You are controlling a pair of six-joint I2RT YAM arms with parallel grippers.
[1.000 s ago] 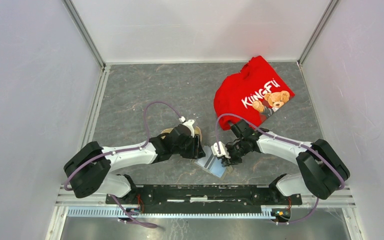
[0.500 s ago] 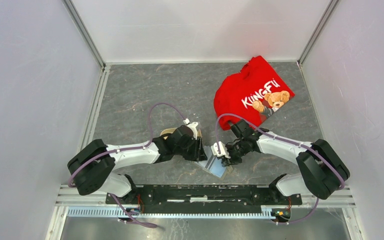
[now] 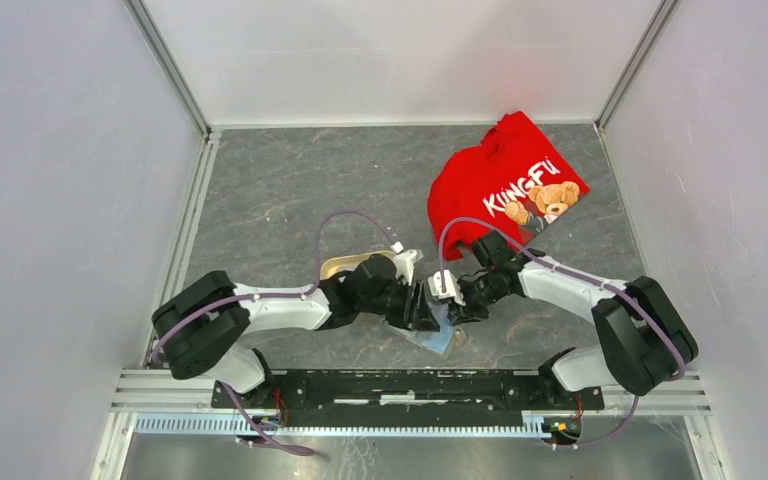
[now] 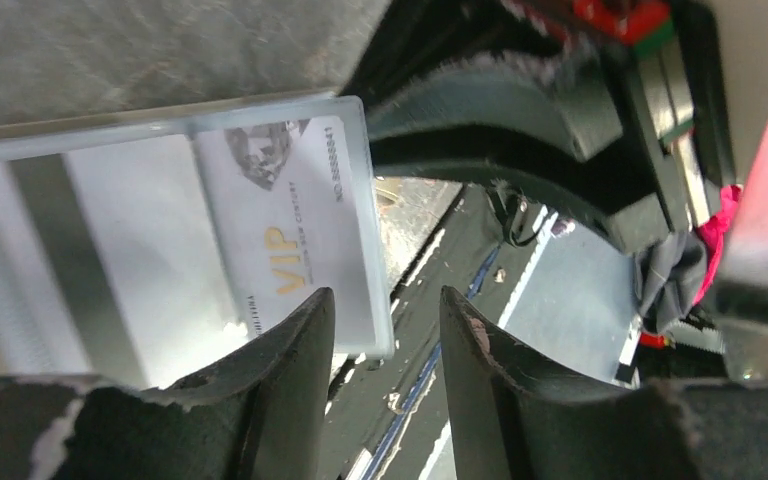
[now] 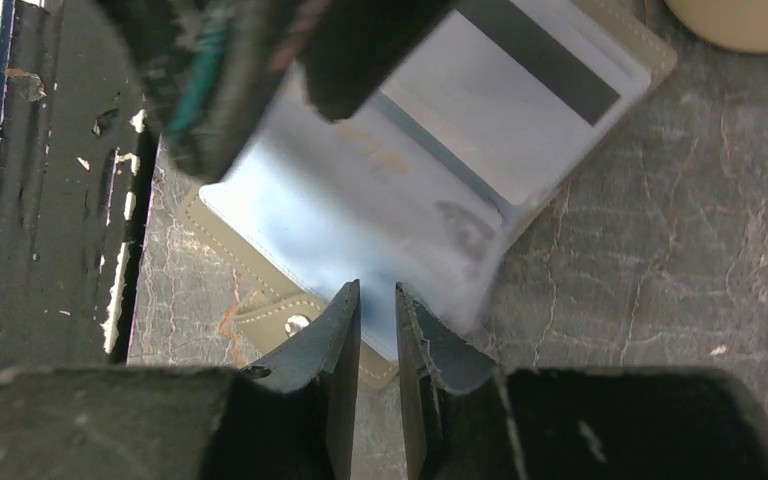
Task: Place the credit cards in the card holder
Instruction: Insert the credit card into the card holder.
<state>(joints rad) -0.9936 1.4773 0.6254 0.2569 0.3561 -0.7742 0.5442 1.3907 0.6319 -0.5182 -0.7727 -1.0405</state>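
1. One beige oval tray [image 3: 338,265] lies furthest left on the grey surface [image 3: 290,190], just behind the left arm's wrist; no card can be seen in it.
2. The left gripper [image 4: 385,310] hangs low over the card holder with its fingers spread. A corner of the clear pocket sits in the gap, but nothing is pinched.
3. The card holder [image 3: 438,338] lies open and flat between the two grippers, near the front rail. Two credit cards show inside it: a pale VIP card [image 4: 280,230] under clear plastic and a card with a dark stripe [image 5: 530,90] on the other leaf.
4. These cards look light, stiff and slick. I would take one by a short edge and slide it in flat, since a skewed push may snag the soft, floppy pocket mouth.
5. The right gripper [image 5: 377,300] has its fingers drawn nearly together over the holder's near edge; I cannot tell whether they nip that edge.
6. The red shirt [image 3: 505,185] lies far right, well apart.
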